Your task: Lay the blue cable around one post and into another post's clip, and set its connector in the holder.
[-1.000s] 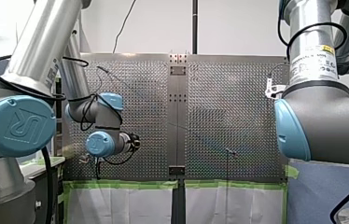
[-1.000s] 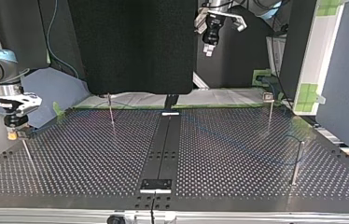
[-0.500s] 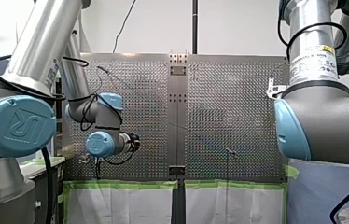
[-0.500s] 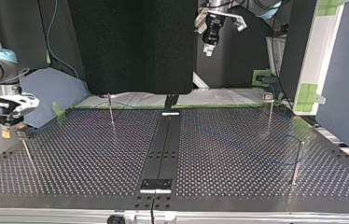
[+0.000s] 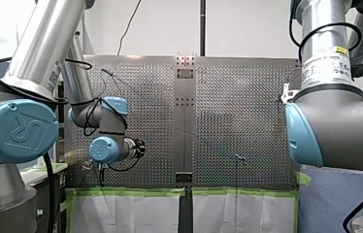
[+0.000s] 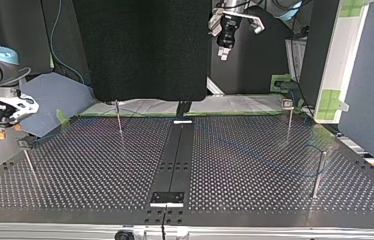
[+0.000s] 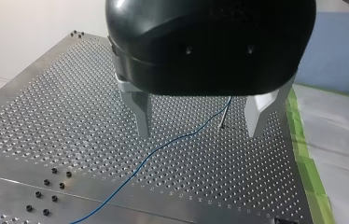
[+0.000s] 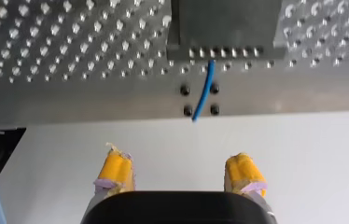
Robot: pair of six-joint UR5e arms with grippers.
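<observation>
In the left wrist view, my left gripper (image 7: 199, 114) hangs well above the perforated table (image 7: 46, 116), its metal fingers (image 7: 140, 109) spread wide with nothing between them. The blue cable (image 7: 163, 145) hangs above the plate beneath, running away from a thin post (image 7: 224, 115). Hanging loose like that, it could, I judge, slide off its line if anything tugs it, and a descent here risks striking the post. In the right wrist view, my right gripper (image 8: 180, 172) is likewise released, its yellow pads (image 8: 116, 170) apart and empty. Ahead of them a short cable end (image 8: 204, 91) pokes from under a dark block (image 8: 226, 28) and stops at the table's edge. That tail is short, and since nothing grips it, tension from the rest of the run could draw it back through. In the top view, the right gripper hangs just above a clip-topped post (image 6: 26, 157) at the left; a careless sideways move could catch the clip and flick the cable out. The left gripper is high at the far middle, and the cable shows faintly curving by a right post (image 6: 318, 175), where slack could lift off. In the front view, my right arm (image 5: 335, 126) hides that gripper's corner, so a slip there would go unseen.
</observation>
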